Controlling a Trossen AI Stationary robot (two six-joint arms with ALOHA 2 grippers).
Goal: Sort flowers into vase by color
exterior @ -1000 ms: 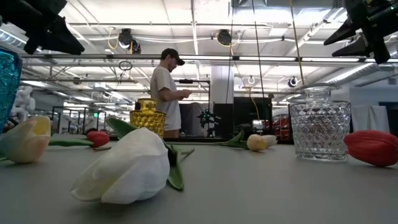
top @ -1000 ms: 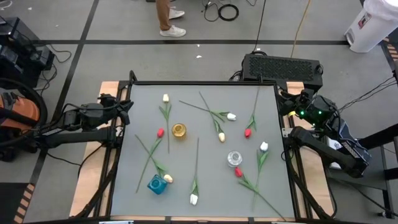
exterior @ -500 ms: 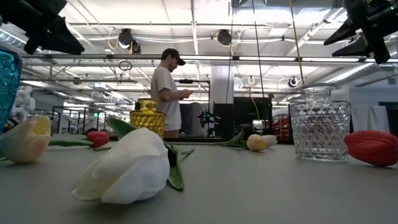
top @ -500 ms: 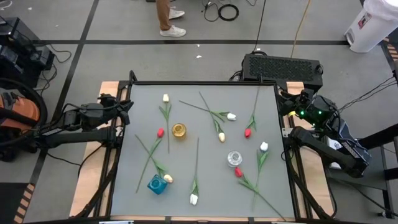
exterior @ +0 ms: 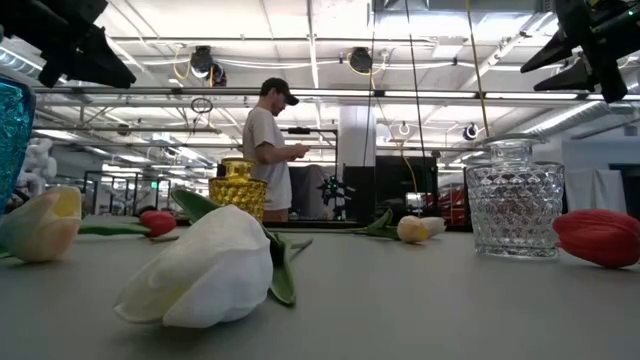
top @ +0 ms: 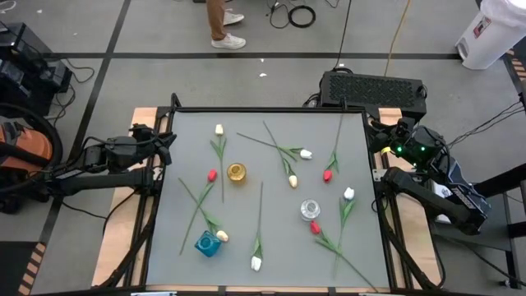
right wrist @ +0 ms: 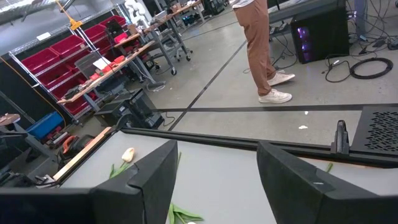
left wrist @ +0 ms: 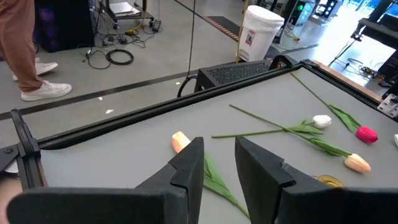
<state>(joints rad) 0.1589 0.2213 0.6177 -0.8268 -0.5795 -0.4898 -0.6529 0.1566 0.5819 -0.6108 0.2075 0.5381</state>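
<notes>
With both the left gripper [left wrist: 217, 168] and right gripper [right wrist: 214, 180] parked spread apart, the thin-stemmed artificial tulips [top: 289, 153] could easily get snagged where stems cross.

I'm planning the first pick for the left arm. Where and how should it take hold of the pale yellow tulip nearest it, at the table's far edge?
Probably the stem, just below the pale yellow tulip. It lies flat with its head toward the far edge, so come straight down with the left gripper, its fingers either side of the thin stem, clear of the leaves.
</notes>
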